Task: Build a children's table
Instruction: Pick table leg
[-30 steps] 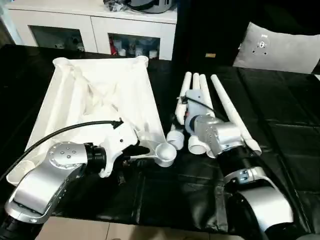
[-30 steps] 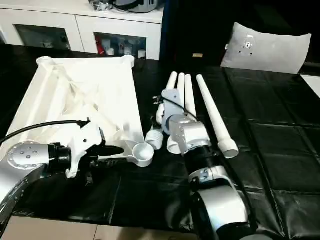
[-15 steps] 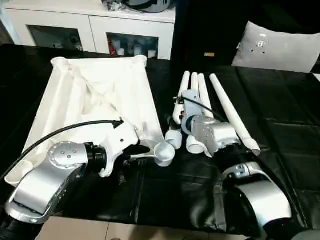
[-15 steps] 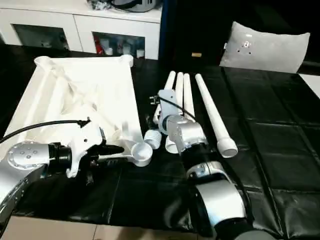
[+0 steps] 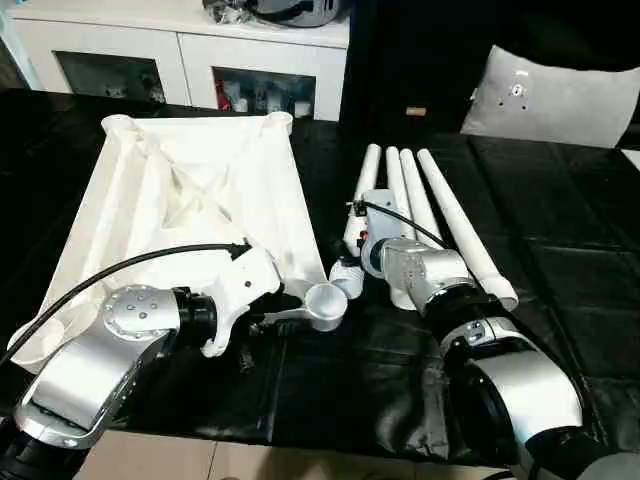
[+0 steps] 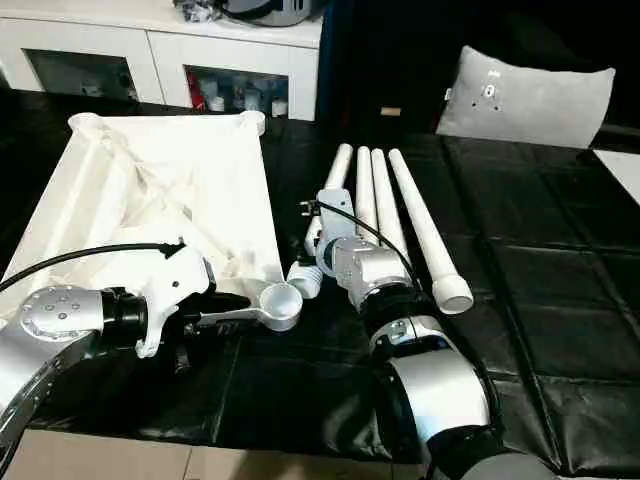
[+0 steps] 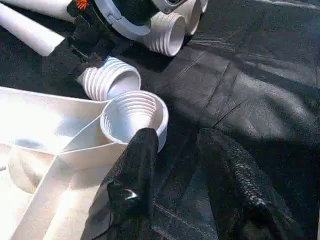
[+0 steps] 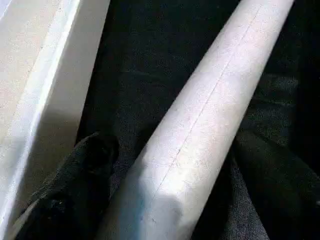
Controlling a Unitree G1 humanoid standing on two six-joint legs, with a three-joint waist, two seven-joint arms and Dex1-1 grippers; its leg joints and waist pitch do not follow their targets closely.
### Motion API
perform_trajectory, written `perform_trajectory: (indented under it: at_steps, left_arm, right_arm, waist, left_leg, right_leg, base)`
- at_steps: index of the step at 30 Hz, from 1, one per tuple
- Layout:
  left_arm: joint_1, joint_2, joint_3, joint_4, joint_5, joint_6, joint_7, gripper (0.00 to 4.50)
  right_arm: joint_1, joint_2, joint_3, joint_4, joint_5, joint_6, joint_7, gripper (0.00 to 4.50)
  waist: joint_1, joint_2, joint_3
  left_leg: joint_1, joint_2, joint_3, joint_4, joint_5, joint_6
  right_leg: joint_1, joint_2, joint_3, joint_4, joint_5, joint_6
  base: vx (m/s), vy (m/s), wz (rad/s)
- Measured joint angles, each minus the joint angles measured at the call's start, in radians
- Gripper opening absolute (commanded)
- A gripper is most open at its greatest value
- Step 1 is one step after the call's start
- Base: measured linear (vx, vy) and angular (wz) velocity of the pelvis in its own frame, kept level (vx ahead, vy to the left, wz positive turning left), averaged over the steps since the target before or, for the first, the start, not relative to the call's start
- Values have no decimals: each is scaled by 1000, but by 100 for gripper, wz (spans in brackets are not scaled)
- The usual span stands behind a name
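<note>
With my left gripper (image 7: 172, 150) open beside the tabletop's (image 5: 200, 190) corner socket (image 7: 134, 116), my right gripper (image 8: 170, 165) straddles 1 leg (image 8: 200, 125), fingers spread, not yet clamped; next, close and lift it.

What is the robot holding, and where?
The left end effector is empty, beside the table top's corner socket. The right end effector straddles a leg, not yet closed.

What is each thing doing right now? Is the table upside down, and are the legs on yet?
Table top: upside down on the black cover, ribs up, sockets empty.
Four legs: lying side by side next to the top, none fitted.
Left gripper: one finger at the near corner socket's rim.
Right gripper: fingers open, either side of one leg.
Cabinet: glass doors shut.
Pillow: propped up at the back.
</note>
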Motion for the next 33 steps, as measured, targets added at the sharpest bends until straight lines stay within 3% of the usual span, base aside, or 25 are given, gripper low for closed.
perform_trajectory:
  at_steps: [25, 33]
  left_arm:
    - [-3, -2, -26, 0, 0, 1, 9, 161]
    - [-7, -9, -44, 1, 3, 1, 24, 161]
  right_arm:
    - [-24, -33, -48, 35, 9, -27, -1, 177]
    - [-36, -44, -30, 26, -7, 8, 31, 123]
  waist:
    - [-2, -2, -1]
    - [-3, -1, -2]
  left_leg:
    - [1, 2, 3, 0, 1, -1]
    - [1, 3, 3, 0, 1, -1]
  right_leg:
    - [1, 0, 0, 0, 1, -1]
    - [2, 1, 0, 0, 1, -1]
  base:
    - [0, 0, 0]
    - [0, 0, 0]
